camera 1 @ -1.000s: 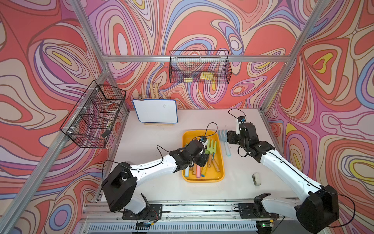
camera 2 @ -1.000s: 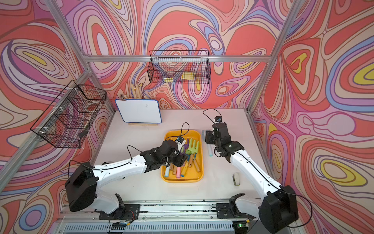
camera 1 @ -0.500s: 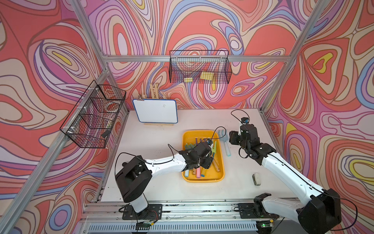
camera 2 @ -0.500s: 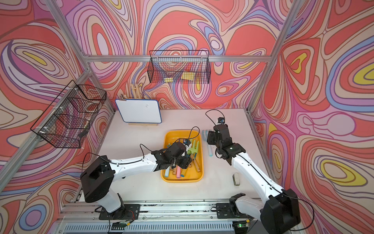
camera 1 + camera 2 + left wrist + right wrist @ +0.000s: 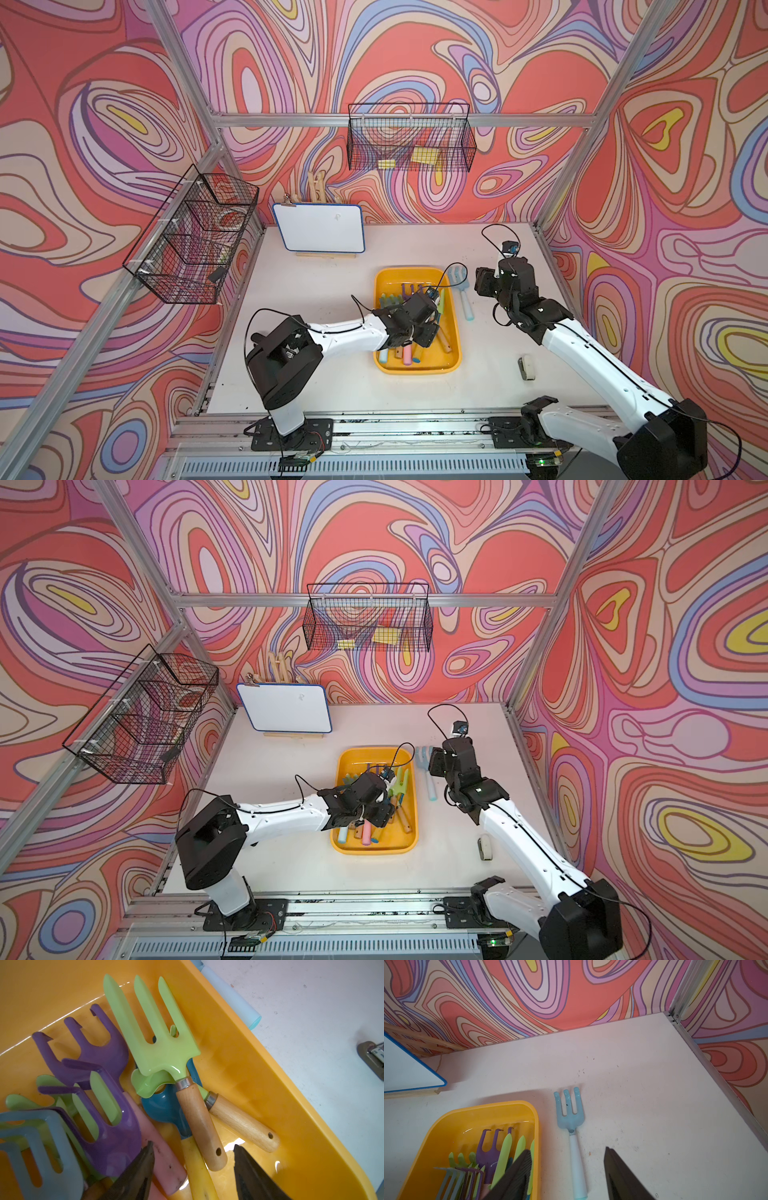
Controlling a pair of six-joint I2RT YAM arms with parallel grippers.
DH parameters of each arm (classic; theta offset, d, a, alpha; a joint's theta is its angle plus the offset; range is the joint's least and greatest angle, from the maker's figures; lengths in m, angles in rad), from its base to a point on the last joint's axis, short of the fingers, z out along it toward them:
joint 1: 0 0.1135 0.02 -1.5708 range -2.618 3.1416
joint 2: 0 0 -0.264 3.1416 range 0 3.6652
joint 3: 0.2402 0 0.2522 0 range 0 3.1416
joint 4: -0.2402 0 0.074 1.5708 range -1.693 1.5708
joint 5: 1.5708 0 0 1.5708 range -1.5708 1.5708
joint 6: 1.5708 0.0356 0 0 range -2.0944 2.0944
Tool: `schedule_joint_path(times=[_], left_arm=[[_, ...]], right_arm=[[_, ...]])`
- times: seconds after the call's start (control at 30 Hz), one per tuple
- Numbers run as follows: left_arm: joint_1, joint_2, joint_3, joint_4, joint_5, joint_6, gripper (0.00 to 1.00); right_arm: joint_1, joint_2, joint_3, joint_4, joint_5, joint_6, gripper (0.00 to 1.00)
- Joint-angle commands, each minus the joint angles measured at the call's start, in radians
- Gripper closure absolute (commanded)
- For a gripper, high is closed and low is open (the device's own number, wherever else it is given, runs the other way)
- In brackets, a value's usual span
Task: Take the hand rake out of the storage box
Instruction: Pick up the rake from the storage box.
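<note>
1. The left gripper [image 5: 193, 1145] is low over the near half of the storage box [image 5: 259, 1076]. Its jaws are spread and grip nothing. A wooden handle [image 5: 201, 1126] lies below the gap, so a grasp appears to be lined up but not yet made.
2. The storage box sits mid-table with its long axis running near to far. The tools are piled with their heads toward the far end, which leaves the handles facing the arms.
3. The purple hand rakes [image 5: 99, 1051] (hooked tines) remain inside the box, left of the green fork [image 5: 153, 1039]. They overlap their neighbours, so lifting one will probably drag the others.
4. The light-blue hand rake [image 5: 570, 1113] lies flat on the table just right of the box and parallel to it. It is fully outside, and by judgement this one counts as removed.
5. The right gripper [image 5: 567, 1149] hovers to the right of the light-blue hand rake's head. Its jaws are wide apart and hold nothing.
</note>
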State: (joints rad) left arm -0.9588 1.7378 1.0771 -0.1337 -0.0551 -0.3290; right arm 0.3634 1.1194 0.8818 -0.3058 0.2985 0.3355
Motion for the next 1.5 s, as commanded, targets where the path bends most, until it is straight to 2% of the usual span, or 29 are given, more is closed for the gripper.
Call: schedule_joint_path(times=[0.0, 0.57, 0.87, 1.13, 1.23, 1.3, 1.47], left_arm=[[-0.011, 0.031, 0.027, 0.018, 0.01, 0.013, 0.36], [-0.012, 0.128, 0.056, 0.042, 0.058, -0.01, 0.46], [-0.011, 0.154, 0.067, 0.036, 0.053, -0.014, 0.59], [-0.011, 0.182, 0.087, 0.019, 0.053, -0.016, 0.58], [-0.012, 0.192, 0.095, 0.008, 0.054, -0.017, 0.51], [-0.011, 0.197, 0.1, 0.002, 0.053, -0.018, 0.5], [-0.011, 0.191, 0.096, 0.001, 0.042, -0.016, 0.61]], right_arm=[[0.003, -0.013, -0.013, 0.02, 0.001, 0.009, 0.4], [0.002, -0.025, -0.016, 0.025, -0.022, 0.005, 0.4], [0.003, -0.027, -0.016, 0.027, -0.03, 0.005, 0.4], [0.002, -0.022, -0.015, 0.025, -0.037, 0.003, 0.4], [0.003, -0.018, -0.014, 0.025, -0.039, 0.001, 0.4], [0.002, -0.018, -0.014, 0.025, -0.041, 0.001, 0.39], [0.003, -0.021, -0.014, 0.025, -0.042, 0.002, 0.39]])
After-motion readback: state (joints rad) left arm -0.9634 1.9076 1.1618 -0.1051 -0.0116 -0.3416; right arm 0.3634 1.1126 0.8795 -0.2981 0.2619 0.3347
